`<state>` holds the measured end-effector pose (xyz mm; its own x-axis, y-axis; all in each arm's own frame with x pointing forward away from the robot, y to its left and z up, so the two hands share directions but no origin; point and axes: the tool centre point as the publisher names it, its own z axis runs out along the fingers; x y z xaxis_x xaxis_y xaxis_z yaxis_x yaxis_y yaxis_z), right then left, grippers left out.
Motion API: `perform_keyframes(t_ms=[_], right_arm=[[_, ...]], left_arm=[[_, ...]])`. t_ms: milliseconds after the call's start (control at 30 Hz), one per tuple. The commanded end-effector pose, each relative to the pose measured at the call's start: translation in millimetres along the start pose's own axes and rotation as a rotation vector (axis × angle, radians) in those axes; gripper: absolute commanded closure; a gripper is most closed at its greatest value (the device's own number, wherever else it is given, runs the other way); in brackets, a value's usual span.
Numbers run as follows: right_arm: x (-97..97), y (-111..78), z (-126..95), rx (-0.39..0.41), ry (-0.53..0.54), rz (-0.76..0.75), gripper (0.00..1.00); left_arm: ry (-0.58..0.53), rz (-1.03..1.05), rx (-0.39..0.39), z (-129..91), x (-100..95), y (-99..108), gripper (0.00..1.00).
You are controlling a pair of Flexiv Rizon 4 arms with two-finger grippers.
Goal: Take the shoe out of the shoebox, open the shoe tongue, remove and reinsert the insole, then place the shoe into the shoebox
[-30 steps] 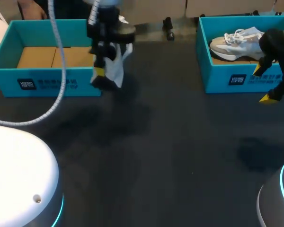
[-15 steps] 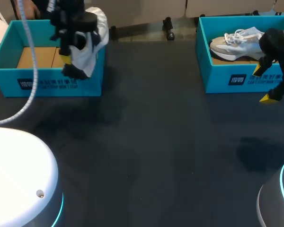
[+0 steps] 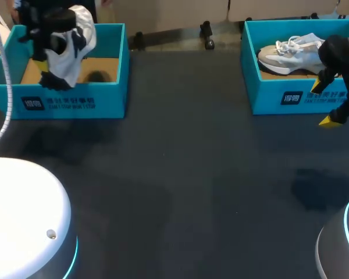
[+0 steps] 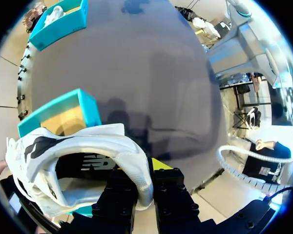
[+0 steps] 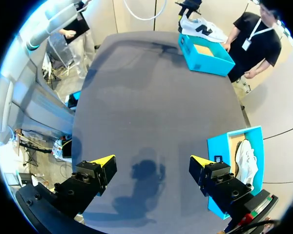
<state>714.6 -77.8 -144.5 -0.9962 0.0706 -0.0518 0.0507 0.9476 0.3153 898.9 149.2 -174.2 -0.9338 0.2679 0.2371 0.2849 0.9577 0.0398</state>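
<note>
Two teal boxes, one white sneaker held over the left shoebox.
Both fingers of the left gripper pinch the sneaker's collar, one inside the shoe's opening and one outside, and the shoe hangs above the box's cardboard floor, near its front wall. At the far side, the right gripper hovers with its fingers spread wide and nothing between them, just before the right shoebox, where a pale sneaker lies.
</note>
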Motion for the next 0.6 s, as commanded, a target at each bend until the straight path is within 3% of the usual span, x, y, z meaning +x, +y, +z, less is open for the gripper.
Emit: perform_keyframes(t_ms=[33,300,600], right_arm=[[-1.3,0.9,1,0.003,0.002,0.001,0.0],[-1.3,0.9,1,0.003,0.002,0.001,0.0],[-1.3,0.9,1,0.003,0.002,0.001,0.0]], left_arm=[[-0.004,0.001,0.011,0,-6.9,24,1.0],[0.022,0.021,0.016,4,-27.9,70,1.0],[0.009,0.098,-0.035,5,-51.9,111,1.0]])
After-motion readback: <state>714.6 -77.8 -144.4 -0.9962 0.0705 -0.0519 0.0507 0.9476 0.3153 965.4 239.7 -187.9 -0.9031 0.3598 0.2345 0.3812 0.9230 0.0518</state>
